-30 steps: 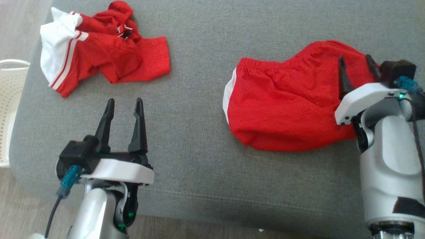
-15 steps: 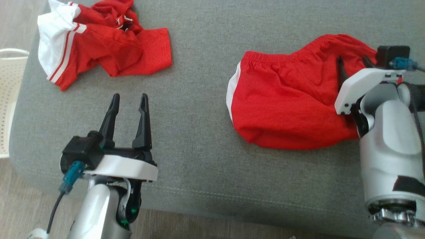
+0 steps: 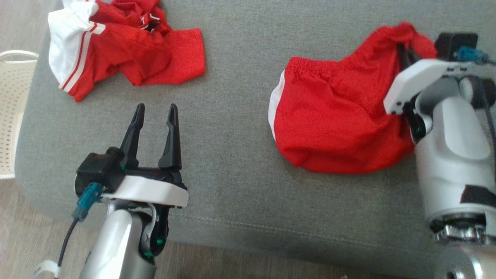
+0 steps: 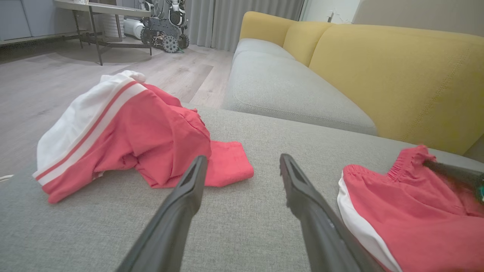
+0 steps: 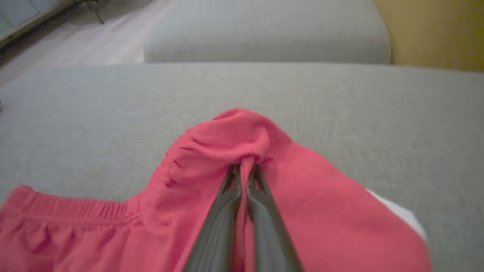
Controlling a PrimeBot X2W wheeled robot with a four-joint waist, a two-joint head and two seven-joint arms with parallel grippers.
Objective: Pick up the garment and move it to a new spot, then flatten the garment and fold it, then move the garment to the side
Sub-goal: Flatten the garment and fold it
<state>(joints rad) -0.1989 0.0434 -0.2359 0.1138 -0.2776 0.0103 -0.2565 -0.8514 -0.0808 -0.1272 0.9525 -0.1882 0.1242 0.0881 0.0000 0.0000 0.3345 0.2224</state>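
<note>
Red shorts (image 3: 333, 128) lie right on the grey sofa cushion (image 3: 232, 162), light, limp, likely to bunch; right tool (image 5: 244, 170) pinches 1 fold by the elastic waistband, the firmest hold; left tool (image 3: 155, 112) gapes empty.

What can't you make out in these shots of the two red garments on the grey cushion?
Head view: the right forearm hides the right side of the red shorts.
Head view: the upper edge cuts off the crumpled red and white top.
Head view: the left edge cuts off the white basket.
Right wrist view: blurred, and a fold hides how much cloth the right gripper pinches.
</note>
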